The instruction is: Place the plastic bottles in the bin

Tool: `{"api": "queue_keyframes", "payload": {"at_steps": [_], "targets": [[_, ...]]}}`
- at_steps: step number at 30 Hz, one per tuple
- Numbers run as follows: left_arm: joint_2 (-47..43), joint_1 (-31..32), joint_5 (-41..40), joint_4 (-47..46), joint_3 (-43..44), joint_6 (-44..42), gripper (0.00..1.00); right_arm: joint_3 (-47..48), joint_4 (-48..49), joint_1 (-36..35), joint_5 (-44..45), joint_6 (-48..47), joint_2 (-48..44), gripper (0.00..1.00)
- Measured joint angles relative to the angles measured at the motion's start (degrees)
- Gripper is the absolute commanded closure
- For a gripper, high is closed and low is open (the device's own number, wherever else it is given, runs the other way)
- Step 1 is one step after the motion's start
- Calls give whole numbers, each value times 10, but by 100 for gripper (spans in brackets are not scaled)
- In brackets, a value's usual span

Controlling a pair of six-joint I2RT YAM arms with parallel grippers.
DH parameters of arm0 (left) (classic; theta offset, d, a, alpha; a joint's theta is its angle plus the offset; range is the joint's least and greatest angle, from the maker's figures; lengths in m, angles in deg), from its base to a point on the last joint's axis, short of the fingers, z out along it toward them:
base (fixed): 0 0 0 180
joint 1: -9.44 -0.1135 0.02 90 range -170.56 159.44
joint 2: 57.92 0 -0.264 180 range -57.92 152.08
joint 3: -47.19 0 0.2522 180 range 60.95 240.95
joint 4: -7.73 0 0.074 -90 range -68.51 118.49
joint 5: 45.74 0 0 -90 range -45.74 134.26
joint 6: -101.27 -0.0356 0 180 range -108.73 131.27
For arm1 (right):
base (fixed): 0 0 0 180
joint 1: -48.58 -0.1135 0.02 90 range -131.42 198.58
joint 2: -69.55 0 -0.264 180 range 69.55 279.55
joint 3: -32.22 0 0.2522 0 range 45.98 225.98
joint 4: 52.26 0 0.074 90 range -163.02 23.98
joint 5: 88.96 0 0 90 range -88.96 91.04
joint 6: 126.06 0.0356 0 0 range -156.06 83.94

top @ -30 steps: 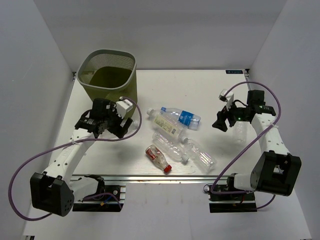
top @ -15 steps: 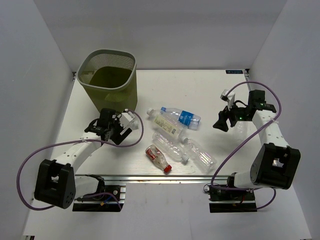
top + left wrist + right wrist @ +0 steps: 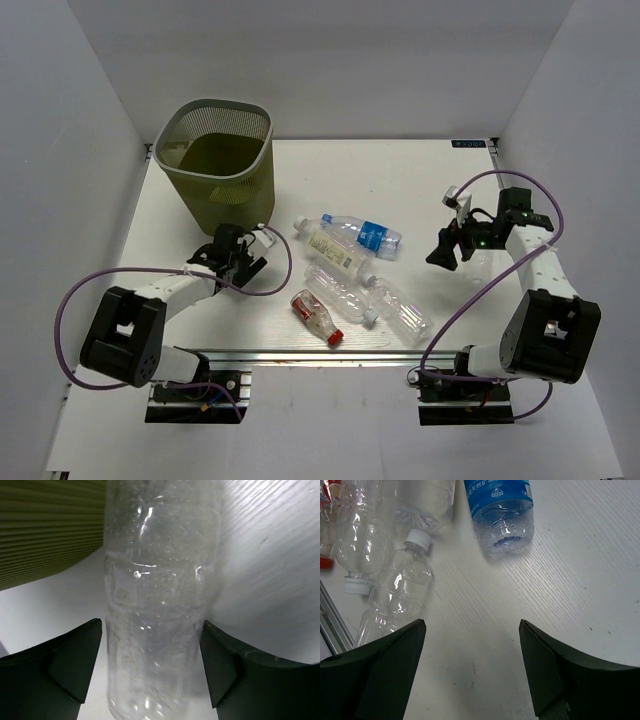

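Table: white, boxed in by pale walls; everything you must sort lies on it.
Bin: olive mesh, upright at the far left corner.
Left gripper: a second ago it was raised beside the bin; now it is low at the bin's foot, drawing its fingers in.
Plain bottle: clear and crinkled, between those fingers, which stand at its two walls; you cannot tell whether they press it yet.
Meaning: you are likely starting a pick, with the lift to the bin still ahead.
Loose bottles: blue-labelled, cream-labelled and red-capped lie mid-table, well apart from the bin.
Right gripper: fingers wide apart on nothing, over bare table; hardly moved.
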Motion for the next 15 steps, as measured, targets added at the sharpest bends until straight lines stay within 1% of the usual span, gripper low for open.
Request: {"api": "queue_keyframes", "payload": {"at_steps": [3, 4, 7, 8, 10, 11, 14, 15], "targets": [[7, 5, 3, -7, 0, 14, 23, -2, -4, 2, -3, -2, -4, 19], [7, 6, 4, -7, 0, 17, 31, -2, -5, 4, -4, -3, -5, 19], [2, 8, 16, 1, -2, 29, 44, -2, -5, 7, -7, -7, -7, 19], [-5, 9, 21, 8, -2, 33, 52, -2, -5, 8, -9, -8, -8, 19], [-24, 10, 38, 32, -3, 40, 59, -2, -5, 10, -12, -7, -10, 20], [-35, 12, 48, 44, -2, 43, 67, -2, -5, 11, -12, -6, -11, 20], [-88, 18, 95, 99, 13, 54, 73, -2, 2, 12, 0, 27, -16, 23], [-113, 20, 117, 120, 25, 59, 73, -2, 9, 12, 9, 51, -18, 23]]}}
